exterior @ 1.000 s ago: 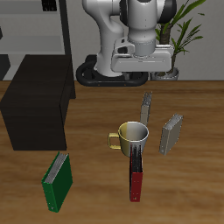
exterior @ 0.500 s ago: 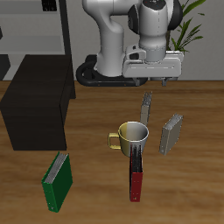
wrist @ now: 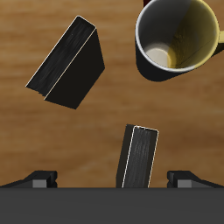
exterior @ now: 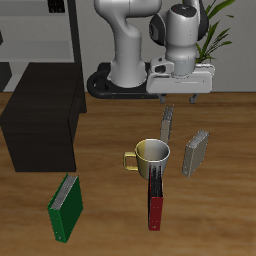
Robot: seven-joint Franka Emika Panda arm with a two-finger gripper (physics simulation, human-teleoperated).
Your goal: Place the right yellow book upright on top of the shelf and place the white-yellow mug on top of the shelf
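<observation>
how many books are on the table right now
4: a tan-grey book standing behind the mug, its twin beside the mug, a red-and-black book before it, and a green book by the front edge. None seems hidden.

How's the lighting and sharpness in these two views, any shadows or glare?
Exterior view: even, soft light, faint shadows beside the shelf and the white-yellow mug, no glare, slightly coarse render. Wrist view: sharp; both tan books look dark, and the mug's yellow interior is mostly in shadow.
</observation>
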